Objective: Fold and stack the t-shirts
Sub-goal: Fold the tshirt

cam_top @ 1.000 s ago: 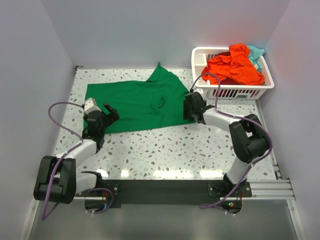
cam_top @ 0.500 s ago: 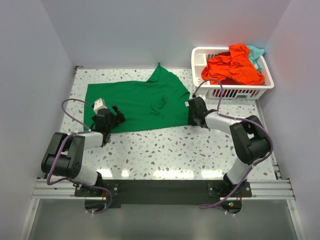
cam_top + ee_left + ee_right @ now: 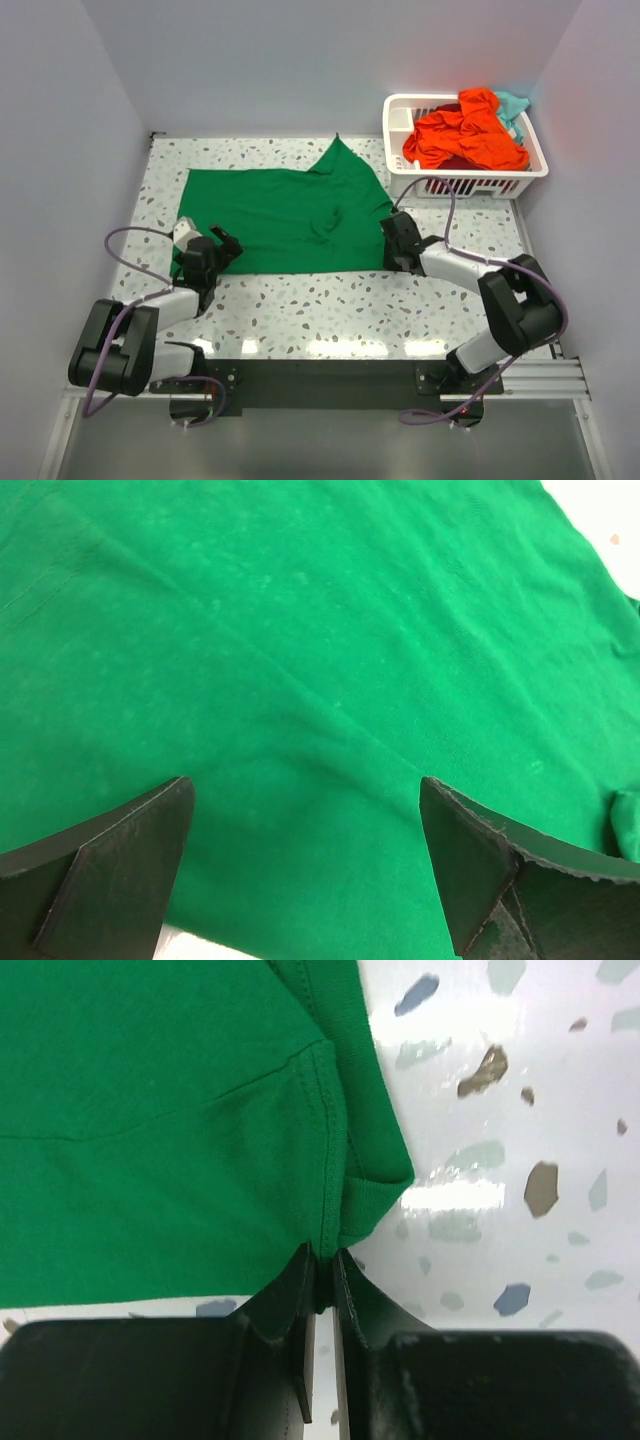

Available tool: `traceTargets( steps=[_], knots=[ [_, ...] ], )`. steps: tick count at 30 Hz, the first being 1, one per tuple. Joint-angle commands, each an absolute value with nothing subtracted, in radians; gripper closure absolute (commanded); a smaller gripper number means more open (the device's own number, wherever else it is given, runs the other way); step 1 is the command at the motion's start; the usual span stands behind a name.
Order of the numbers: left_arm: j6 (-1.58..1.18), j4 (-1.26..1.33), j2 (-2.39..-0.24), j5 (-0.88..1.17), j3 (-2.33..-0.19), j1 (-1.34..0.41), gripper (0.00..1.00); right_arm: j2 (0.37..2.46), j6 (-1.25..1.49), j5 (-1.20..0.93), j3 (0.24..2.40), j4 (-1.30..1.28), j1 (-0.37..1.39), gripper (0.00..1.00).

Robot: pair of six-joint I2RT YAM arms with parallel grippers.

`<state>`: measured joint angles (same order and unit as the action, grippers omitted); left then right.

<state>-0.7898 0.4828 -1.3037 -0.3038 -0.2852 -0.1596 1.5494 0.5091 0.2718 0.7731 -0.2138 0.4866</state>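
1. The green shirt (image 3: 285,218) is spread on the surface (image 3: 400,300). It lies mostly flat, with one point of cloth reaching to the far side and a small wrinkle near the middle.
2. The right pincer (image 3: 320,1260) is pressed together on the edge at the shirt's near right corner, and a thin fold of cloth is seen between its fingers. This corner is probably held so that the cloth can be pulled flat or lifted for a fold.
3. The left pincer (image 3: 305,790) is wide apart and nothing is held in it. It is placed low over the near left edge, so a grip on that side seems to be prepared.
4. The orange-red shirt (image 3: 465,135) and the teal shirt (image 3: 515,103) are heaped in the basket (image 3: 400,110) at the far right, not yet folded.
5. The basket stands just beside the green shirt's right side. It could be hit if the cloth is swung that way.
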Motion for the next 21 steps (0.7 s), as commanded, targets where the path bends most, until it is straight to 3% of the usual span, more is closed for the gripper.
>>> traceTargets(
  steps=[1, 2, 5, 6, 9, 10, 14, 21],
  knots=[
    [-0.831, 0.494, -1.235, -0.341, -0.241, -0.164, 0.00, 1.488, 0.549, 0.304, 0.738, -0.301, 0.518, 0.91],
    [-0.831, 0.486, -1.197, -0.344, -0.236, -0.164, 0.00, 1.464, 0.551, 0.322, 0.735, -0.311, 0.532, 0.90],
    [-0.819, 0.454, -1.122, -0.353, -0.236, -0.163, 0.00, 1.399, 0.554, 0.388, 0.742, -0.365, 0.560, 0.75],
    [-0.812, 0.448, -1.106, -0.360, -0.242, -0.164, 0.00, 1.384, 0.555, 0.411, 0.753, -0.402, 0.567, 0.62],
    [-0.753, 0.420, -1.088, -0.376, -0.314, -0.166, 0.00, 1.339, 0.532, 0.486, 0.814, -0.452, 0.595, 0.37],
    [-0.720, 0.408, -1.088, -0.376, -0.362, -0.166, 0.00, 1.329, 0.525, 0.497, 0.848, -0.453, 0.601, 0.33],
    [-0.620, 0.455, -1.176, -0.304, -0.455, -0.167, 0.00, 1.331, 0.456, 0.448, 0.900, -0.326, 0.614, 0.25],
    [-0.545, 0.498, -1.449, -0.164, -0.618, -0.169, 0.00, 1.543, 0.391, 0.200, 1.043, -0.081, 0.618, 0.24]
  ],
)
